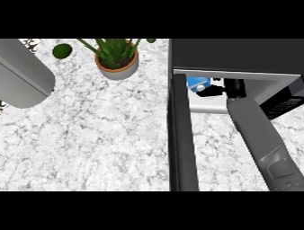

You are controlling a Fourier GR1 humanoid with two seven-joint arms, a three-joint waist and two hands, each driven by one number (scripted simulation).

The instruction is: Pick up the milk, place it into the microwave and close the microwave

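Black and boxy, the microwave is sitting at the far right of the marble counter, and we are taking it as our landmark. Its door is standing open, swung out toward us along the microwave's left side and showing edge-on as a long dark bar. Our right forearm is reaching up from the lower edge into the lit cavity, where our right hand is showing only as a dark shape deep inside; we cannot tell whether its fingers are curled or straight. Just left of that hand, inside the cavity, we are seeing the milk, a blue and white carton lying near the cavity's left wall. Whether the hand is touching the carton we cannot tell. The control panel is facing out at the microwave's right front. Left of the microwave, a potted plant is standing in a grey pot with an orange-brown rim, and a lime is lying farther left. A grey cylinder-like object is lying farthest left.
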